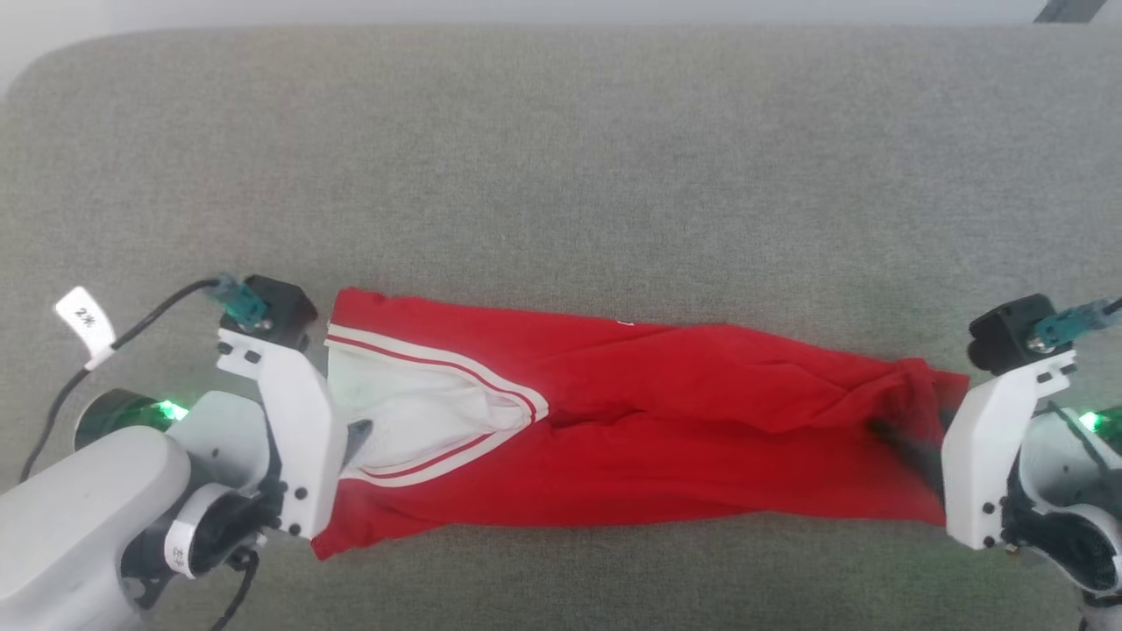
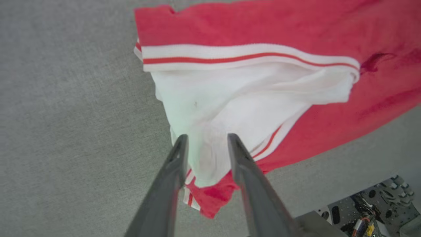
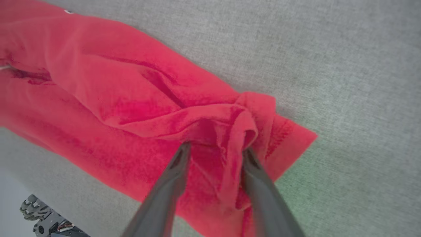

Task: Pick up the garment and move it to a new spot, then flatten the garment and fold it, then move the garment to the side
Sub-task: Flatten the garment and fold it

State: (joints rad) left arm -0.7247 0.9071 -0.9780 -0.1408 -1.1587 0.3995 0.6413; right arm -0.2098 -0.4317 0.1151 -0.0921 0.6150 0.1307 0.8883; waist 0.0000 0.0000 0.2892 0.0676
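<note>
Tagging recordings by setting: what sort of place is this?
Probably a garment-folding test bench: a grey fabric-covered surface, a red garment laid across it, left gripper and right gripper at its ends.

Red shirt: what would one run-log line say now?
red jersey shirt with white sleeve lying lengthwise on grey fabric surface | left gripper open at sleeve | right gripper open at bunched end

Red garment (image 1: 666,429) stretched into a long band, running left to right.
It lies on the grey worktop (image 1: 561,158), towards the near side, doubled over lengthwise and creased. At its left end a white sleeve edged with red-and-white striped trim lies open on top. Its right end is gathered into a bunch of red folds.
</note>
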